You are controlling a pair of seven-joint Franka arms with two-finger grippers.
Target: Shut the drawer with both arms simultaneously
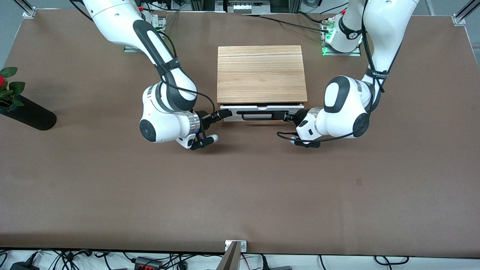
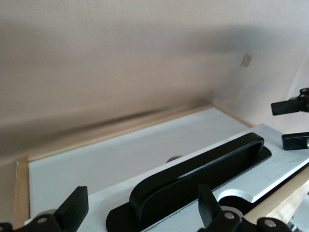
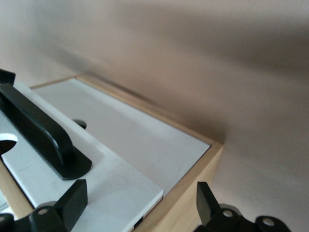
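Note:
The drawer (image 1: 234, 112) sticks out a little from the light wooden box (image 1: 261, 73) in the middle of the table. Its white front panel with the black bar handle (image 1: 258, 115) faces the front camera. My right gripper (image 1: 222, 114) is open at the panel's end toward the right arm's side; in the right wrist view (image 3: 140, 205) its fingers straddle the panel's corner (image 3: 120, 193). My left gripper (image 1: 286, 116) is open at the other end; in the left wrist view (image 2: 140, 208) its fingers flank the handle (image 2: 193, 179). The right gripper's fingers (image 2: 289, 105) show past the handle there.
A black vase (image 1: 28, 112) with a red flower lies near the table edge at the right arm's end. A metal bracket (image 1: 235, 246) sits at the table edge nearest the front camera. Bare brown tabletop (image 1: 240, 187) spreads in front of the drawer.

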